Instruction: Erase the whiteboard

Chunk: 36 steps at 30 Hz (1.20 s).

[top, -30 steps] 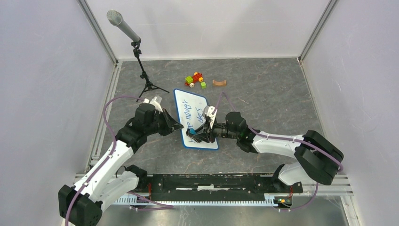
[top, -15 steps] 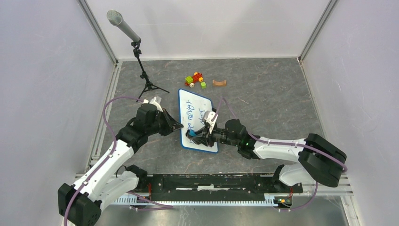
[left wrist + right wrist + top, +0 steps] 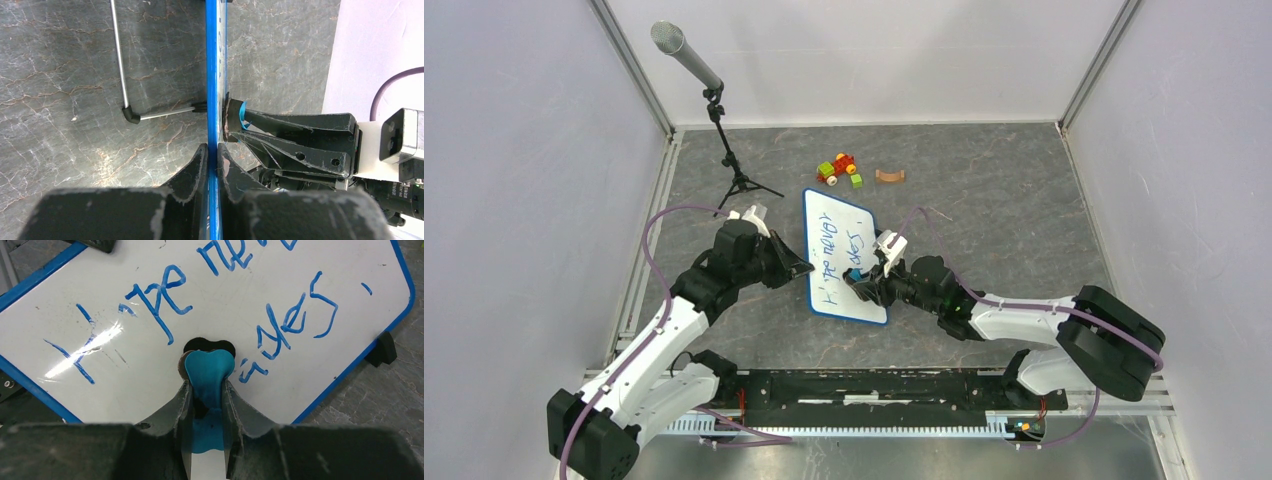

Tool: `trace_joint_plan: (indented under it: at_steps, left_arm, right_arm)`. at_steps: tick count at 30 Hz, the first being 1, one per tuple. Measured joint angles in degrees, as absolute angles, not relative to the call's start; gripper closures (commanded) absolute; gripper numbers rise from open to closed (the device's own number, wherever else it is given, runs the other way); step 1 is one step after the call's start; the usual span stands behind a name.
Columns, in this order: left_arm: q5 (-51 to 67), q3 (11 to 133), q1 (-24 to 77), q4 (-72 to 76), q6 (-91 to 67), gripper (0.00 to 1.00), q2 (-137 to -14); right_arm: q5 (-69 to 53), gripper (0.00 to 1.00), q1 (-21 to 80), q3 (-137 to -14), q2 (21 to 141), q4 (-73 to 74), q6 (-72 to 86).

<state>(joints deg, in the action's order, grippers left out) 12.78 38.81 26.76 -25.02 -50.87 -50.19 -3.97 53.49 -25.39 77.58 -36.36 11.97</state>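
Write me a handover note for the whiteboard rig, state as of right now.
Left gripper: shut on the blue edge of the whiteboard, steadying it.
Right gripper: shut on a small blue eraser, with its pad against the board's face near the middle.
Done: very little. The first word looks patchy and partly wiped.
Left: blue handwriting runs across most of the board and all of it needs wiping off.
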Motion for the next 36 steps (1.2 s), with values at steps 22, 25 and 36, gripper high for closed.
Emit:
trace_joint_plan:
  at_steps: [22,25,36]
  left_arm:
    - [14.04,38.04,27.94,-23.70,-50.65,0.90,-49.89]
    - [13.15,38.04,28.42,-23.86,-50.65,0.97,-49.76]
    - [8.86,37.23,30.52,-23.62,-51.27,0.98,-48.58]
  right_arm:
    - [-5.37,0.77,53.58,-25.36,77.58,-36.40,11.09]
    - [-5.13,0.77,54.33,-25.36,77.58,-36.58,10.13]
    - [-2.96,0.77,61.98,-30.11,77.60,-36.60,6.92]
